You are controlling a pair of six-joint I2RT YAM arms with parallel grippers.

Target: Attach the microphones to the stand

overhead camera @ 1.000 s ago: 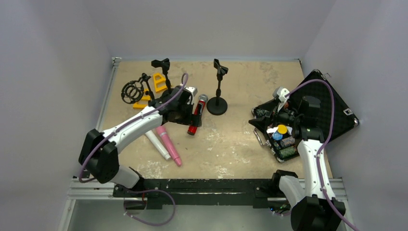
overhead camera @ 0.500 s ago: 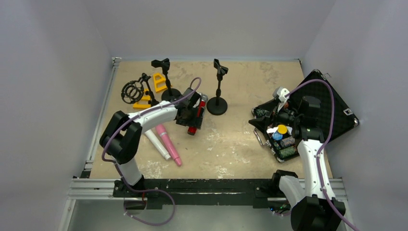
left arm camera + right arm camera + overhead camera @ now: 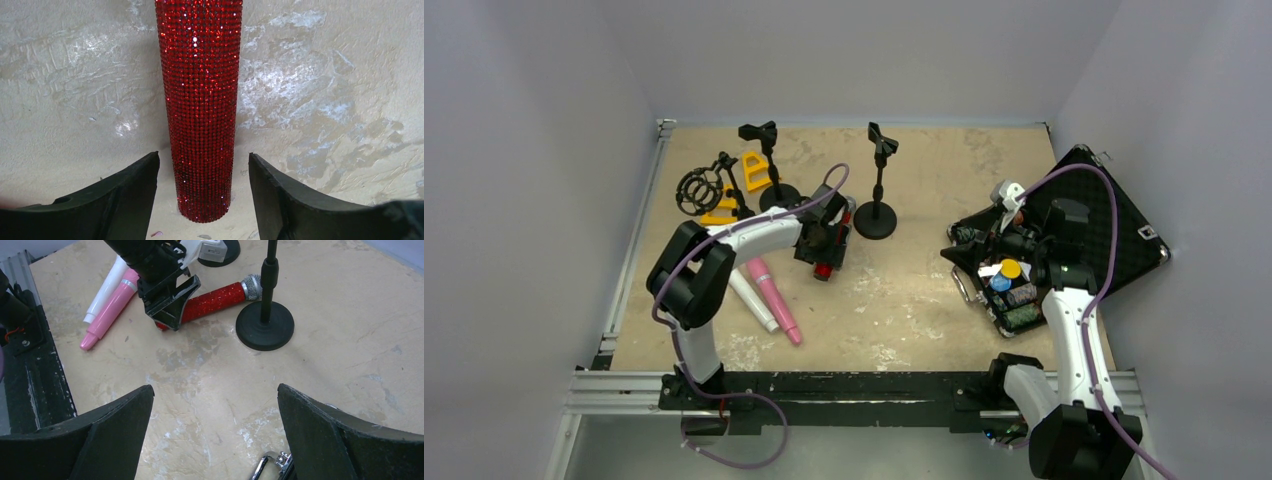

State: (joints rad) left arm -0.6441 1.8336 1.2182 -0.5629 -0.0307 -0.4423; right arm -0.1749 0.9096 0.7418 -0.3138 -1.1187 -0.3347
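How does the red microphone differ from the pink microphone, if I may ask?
The red microphone is glittery with a silver mesh head; the pink microphone is smooth. The red one lies inside the open left gripper; the pink one lies clear of it. Both lie flat on the table.

Top external camera sitting high behind near edge of table point(image 3: 944, 290), looking down and forward over whole surface; far away, things appearing small. Left wrist camera hanging very near table surface, facing along red microphone point(image 3: 200, 100), left gripper point(image 3: 203, 155) framing bottom edge. Right wrist camera sitting further back, looking across table past right gripper point(image 3: 215, 387). All three views sharing red microphone; top and right wrist views also sharing black stand point(image 3: 265, 322), pink microphone point(image 3: 107, 310), white microphone point(image 3: 107, 285).
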